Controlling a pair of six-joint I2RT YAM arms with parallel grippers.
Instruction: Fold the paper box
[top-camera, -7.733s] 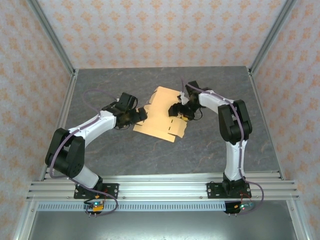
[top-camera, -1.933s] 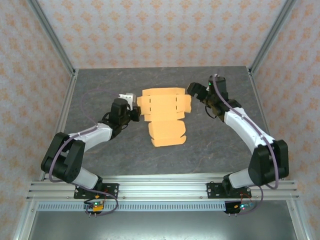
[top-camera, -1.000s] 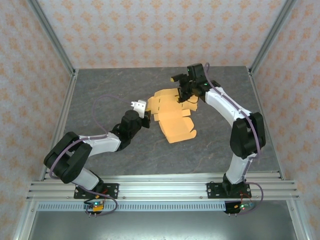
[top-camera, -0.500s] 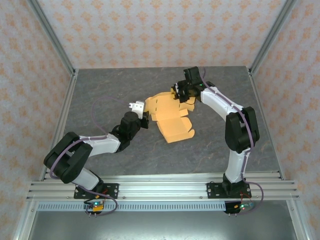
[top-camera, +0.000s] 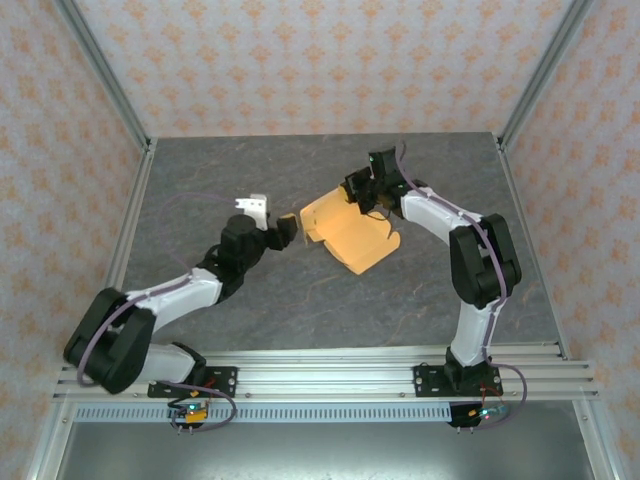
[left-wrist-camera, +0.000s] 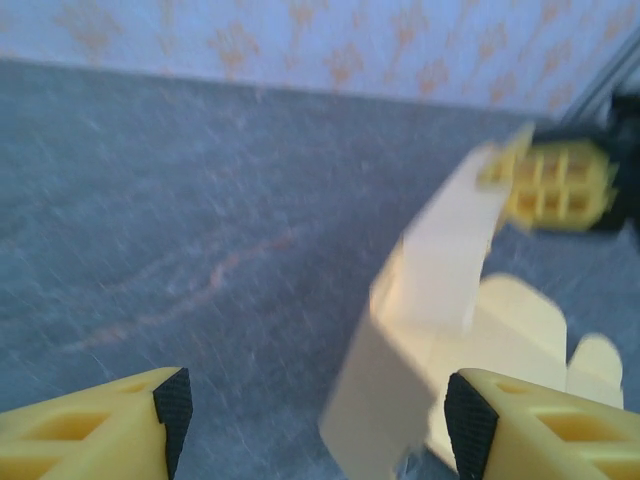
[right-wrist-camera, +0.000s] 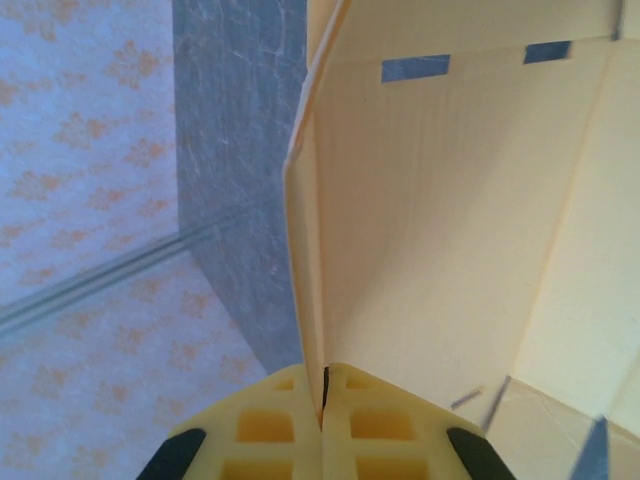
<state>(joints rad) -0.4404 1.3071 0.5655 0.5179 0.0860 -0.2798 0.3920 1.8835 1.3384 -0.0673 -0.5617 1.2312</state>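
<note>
The paper box is a tan-orange die-cut sheet, partly lifted off the grey table, its far flaps raised. My right gripper is shut on the sheet's far edge; in the right wrist view the folded flap rises from between the closed fingers. My left gripper stands open just left of the sheet, apart from it. In the left wrist view the raised flap hangs between and beyond the open fingertips, with the right gripper's yellow finger pinching its top.
The grey stone-patterned table is ringed by patterned walls and aluminium corner posts. An aluminium rail runs along the near edge by the arm bases.
The right gripper has lifted and tilted the sheet's far flaps up. The left gripper has lifted away from the sheet's left edge, open.
</note>
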